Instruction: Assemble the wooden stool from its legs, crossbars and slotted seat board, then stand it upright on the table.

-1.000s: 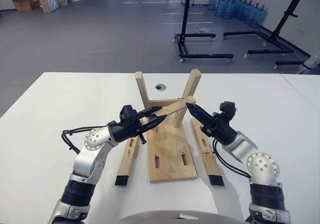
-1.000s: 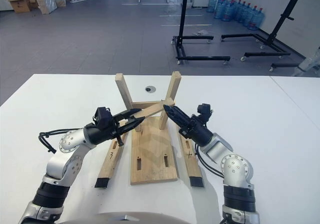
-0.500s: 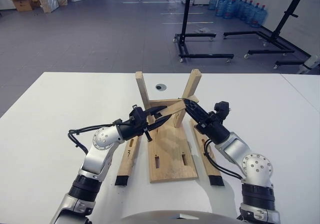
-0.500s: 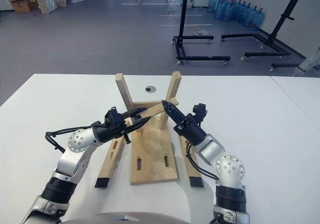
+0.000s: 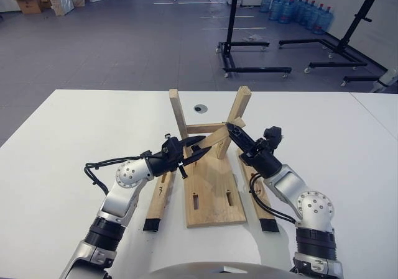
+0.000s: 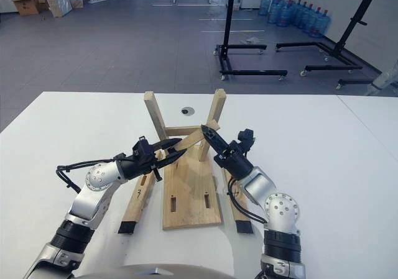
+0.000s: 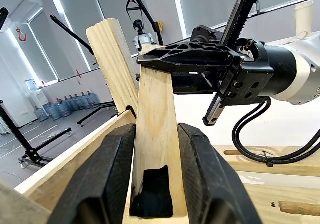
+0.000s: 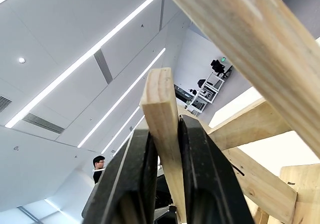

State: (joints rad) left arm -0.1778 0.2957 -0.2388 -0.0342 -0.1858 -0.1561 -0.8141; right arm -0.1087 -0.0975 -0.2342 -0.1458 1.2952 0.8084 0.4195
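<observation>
Crossbar fitting looks to be the step in hand. On the white table (image 5: 74, 142) the left spare leg (image 5: 160, 195) lies flat beside the slotted seat board (image 5: 211, 192). The left gripper (image 5: 196, 151) is clamped on the lower end of the loose crossbar (image 5: 214, 137), a finger on each face. The bar slants up between the two upright legs (image 5: 178, 111) to the right gripper (image 5: 229, 127), pinched shut on its top end. To do it well, let the right gripper hold the bar firmly before the left one opens, so the bar does not fall in the handover. The right spare leg (image 5: 258, 195) lies flat too. Each spare leg carries a small dark hand-drawn mark, too small to read.
</observation>
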